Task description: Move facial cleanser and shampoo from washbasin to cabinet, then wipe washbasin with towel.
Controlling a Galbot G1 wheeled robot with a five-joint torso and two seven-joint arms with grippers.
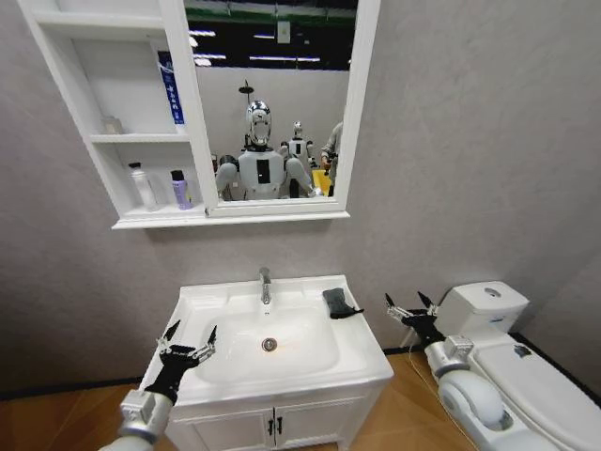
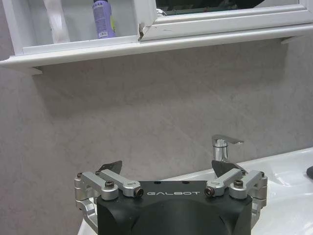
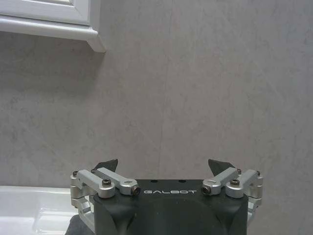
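Hovering low in the frame: left gripper [image 1: 188, 339] over the front-left rim of the washbasin [image 1: 225, 376], fingers spread wide, empty. Right gripper [image 1: 410, 307] lower right, off the basin's right edge beside the toilet [image 1: 488, 310], fingers also apart, empty. Towel [image 1: 339, 302] lies on the basin's back-right corner, right of the tap [image 1: 265, 285]. Further up, upper left: cabinet [image 1: 160, 222] bottom shelf holds a white bottle [image 1: 143, 185] and a purple bottle [image 1: 179, 189] side by side.

Head view high, facing wall; wrist views low, share cabinet [image 1: 141, 113] ledge.
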